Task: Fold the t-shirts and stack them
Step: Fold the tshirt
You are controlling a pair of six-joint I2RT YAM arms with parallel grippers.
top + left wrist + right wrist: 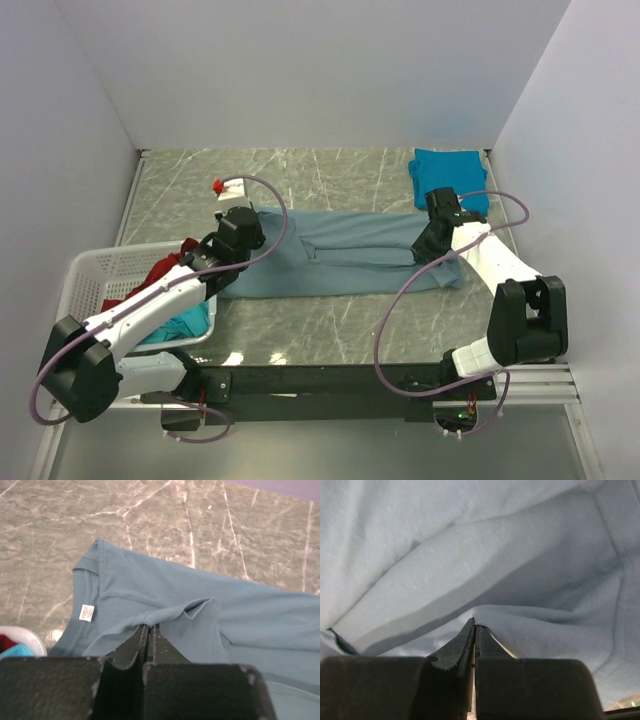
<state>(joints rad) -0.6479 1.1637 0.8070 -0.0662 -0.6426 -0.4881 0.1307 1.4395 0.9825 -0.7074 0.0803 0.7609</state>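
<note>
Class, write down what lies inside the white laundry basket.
A red t-shirt and a turquoise t-shirt lie in the basket. The left arm crosses it, hiding whatever lies beneath.

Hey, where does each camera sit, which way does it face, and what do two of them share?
Top: high behind the robot, looking down at the table; left arm and right arm show.
Left wrist: on the left arm, looking along the left pincer, shut on the grey shirt's collar.
Right wrist: looking along the right pincer, shut on that shirt's cloth.
Shared: all views show the grey shirt.
</note>
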